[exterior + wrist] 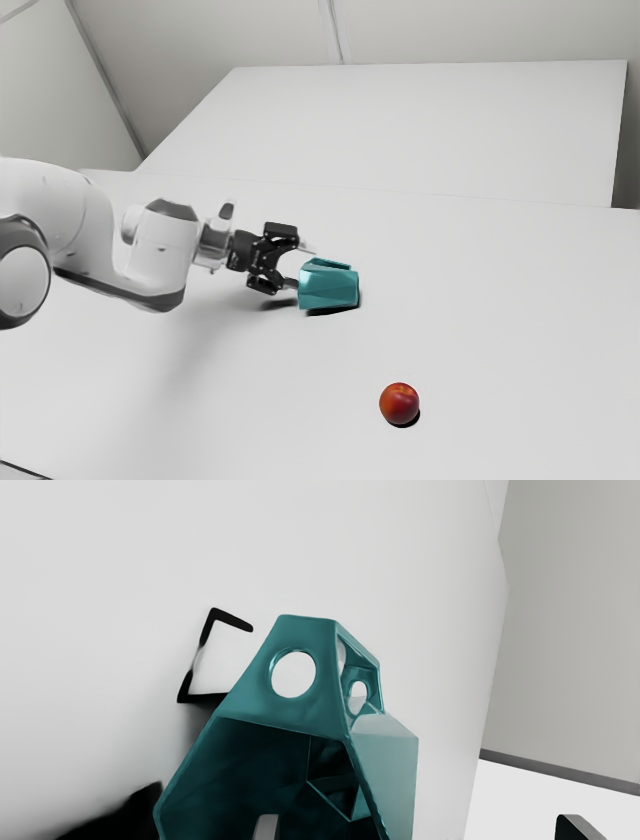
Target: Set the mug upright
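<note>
So you've got a plain white bench (520,320); your faceted teal mug (330,287) is lying tipped over on it, open end toward the exterior view's left; you've also got a reddish ball (399,403) sitting well apart, nearer that camera.

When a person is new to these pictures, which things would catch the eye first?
Probably the teal, faceted mug, lying on its side on the white table, its mouth facing the open gripper. Next comes the red ball, nearer the exterior view's bottom edge. In the wrist view, the mug's dark inside and the round hole above it also stand out.
</note>
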Tool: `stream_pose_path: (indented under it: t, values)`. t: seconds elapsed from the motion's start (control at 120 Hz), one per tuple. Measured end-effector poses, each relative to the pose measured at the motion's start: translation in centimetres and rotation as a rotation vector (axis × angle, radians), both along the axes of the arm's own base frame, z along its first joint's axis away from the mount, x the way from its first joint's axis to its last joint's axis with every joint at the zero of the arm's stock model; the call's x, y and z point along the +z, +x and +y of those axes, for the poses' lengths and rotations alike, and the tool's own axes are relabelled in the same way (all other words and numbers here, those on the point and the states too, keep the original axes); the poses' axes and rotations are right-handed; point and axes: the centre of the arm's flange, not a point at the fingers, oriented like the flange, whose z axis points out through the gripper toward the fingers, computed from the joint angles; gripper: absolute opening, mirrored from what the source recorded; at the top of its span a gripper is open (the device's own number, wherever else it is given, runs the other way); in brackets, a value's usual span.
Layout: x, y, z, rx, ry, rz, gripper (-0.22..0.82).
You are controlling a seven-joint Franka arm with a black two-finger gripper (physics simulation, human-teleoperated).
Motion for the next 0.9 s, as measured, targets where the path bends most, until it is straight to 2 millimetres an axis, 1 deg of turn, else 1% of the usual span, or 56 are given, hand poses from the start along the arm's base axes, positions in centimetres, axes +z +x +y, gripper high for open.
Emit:
stream_pose_path:
  t: [0.242,0.275,0.333,0.467,0.558,0.683,0.775,0.9]
  values:
    - [-0.4,0.0,-1.8,-0.020,-0.005,-0.047,0.60]
    - [-0.4,0.0,-1.9,-0.021,-0.004,-0.052,0.56]
    - [-0.4,0.0,-1.9,-0.023,-0.001,-0.062,0.46]
    - [-0.3,0.0,-1.7,-0.028,0.006,-0.083,0.15]
    - [-0.2,0.0,-1.6,-0.033,0.011,-0.094,0.01]
    - [-0.5,-0.2,-1.8,-0.042,0.018,-0.098,-0.09]
    - [-0.9,-0.5,-1.8,-0.047,0.025,-0.097,-0.12]
    - [-0.7,-0.4,-1.9,-0.051,0.032,-0.107,-0.14]
